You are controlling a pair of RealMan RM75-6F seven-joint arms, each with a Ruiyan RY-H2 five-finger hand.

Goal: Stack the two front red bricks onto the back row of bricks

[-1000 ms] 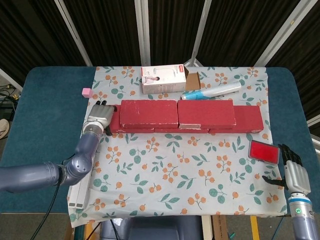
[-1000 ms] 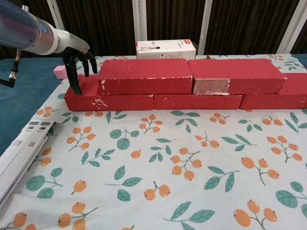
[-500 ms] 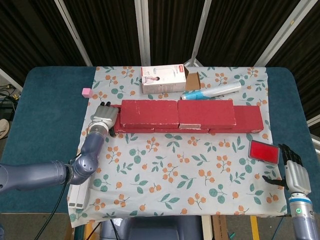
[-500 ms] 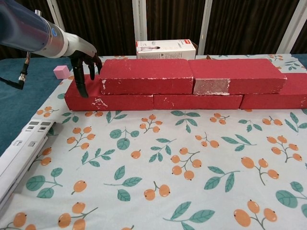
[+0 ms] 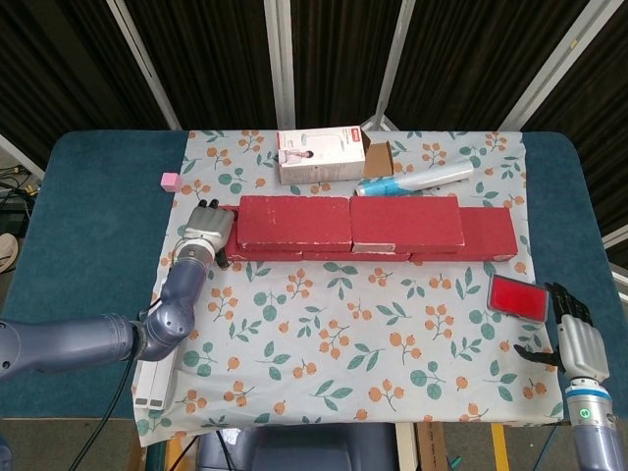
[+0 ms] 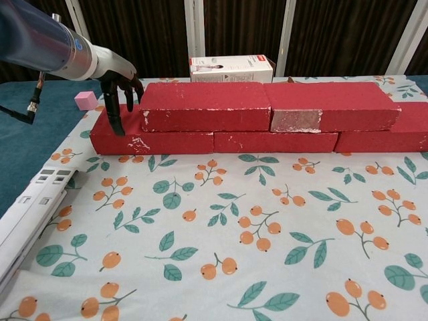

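Red bricks are stacked in two layers across the back half of a floral cloth point(image 5: 343, 334) on a blue desk point(image 5: 88, 226). The left robot hand point(image 5: 206, 231) sits at the left end of the stack, its dark fingers point(image 6: 115, 107) pointing down and spread slightly, resting against the end of the upper left brick point(image 6: 204, 105) and over the exposed top of the bottom row of bricks point(image 6: 267, 140). It has hold of nothing; the fingers touch or nearly touch the brick without wrapping around it. The upper left brick lies end to end with the upper right brick point(image 6: 331, 105), which has a pale chipped patch on its front face. Both rest on the bottom row, which sticks out a little past them at the left and further at the right.

The right robot hand point(image 5: 574, 339) is well apart from the bricks, near the front right corner of the desk, fingers loosely apart and empty. Just beside it lies a flat red rectangular pad point(image 5: 518, 296).

Behind the bricks stands a white carton point(image 5: 322, 155), with a blue and white tube point(image 5: 412, 181) lying beside it. A small pink cube point(image 5: 170, 181) sits on the desk at the back left. A long white strip-shaped object point(image 6: 30, 214) lies along the cloth's left front edge.
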